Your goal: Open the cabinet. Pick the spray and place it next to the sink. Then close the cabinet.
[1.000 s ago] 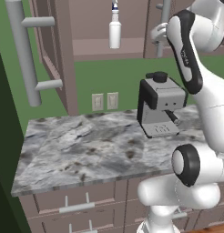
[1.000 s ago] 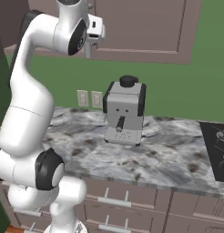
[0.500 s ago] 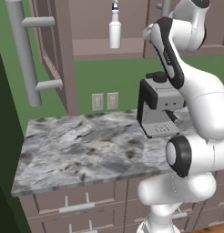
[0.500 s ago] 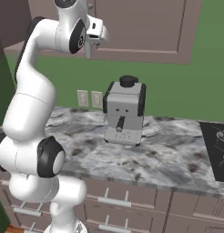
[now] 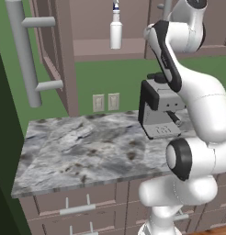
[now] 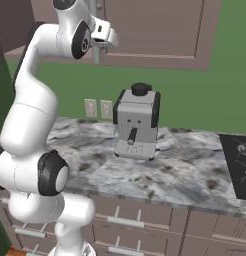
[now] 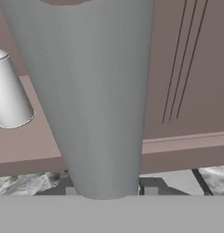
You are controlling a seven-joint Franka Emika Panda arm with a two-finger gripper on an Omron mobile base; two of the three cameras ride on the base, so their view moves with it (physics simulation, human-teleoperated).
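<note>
My gripper (image 6: 96, 46) is up at the right door's grey handle (image 7: 93, 91), which looms close in the hand view; whether it pinches the bar I cannot tell. The left base view shows the cabinet (image 5: 55, 50) with its left door swung open and the spray (image 5: 115, 28) upright on its shelf above the bench (image 5: 87, 151).

Counter: grey marbled stone countertop (image 5: 87, 151) on mauve-brown drawers (image 5: 78, 206) with small grey handles; green wall behind
On the counter: a grey and black coffee machine (image 6: 136, 123), upright, towards the back by the wall; a black cooktop (image 6: 240, 165) at the right edge, well apart from the machine
Shelf: cabinet shelf (image 5: 101, 48) above the counter, left door swung open
On the shelf: the spray (image 5: 115, 28), upright, near the front edge
</note>
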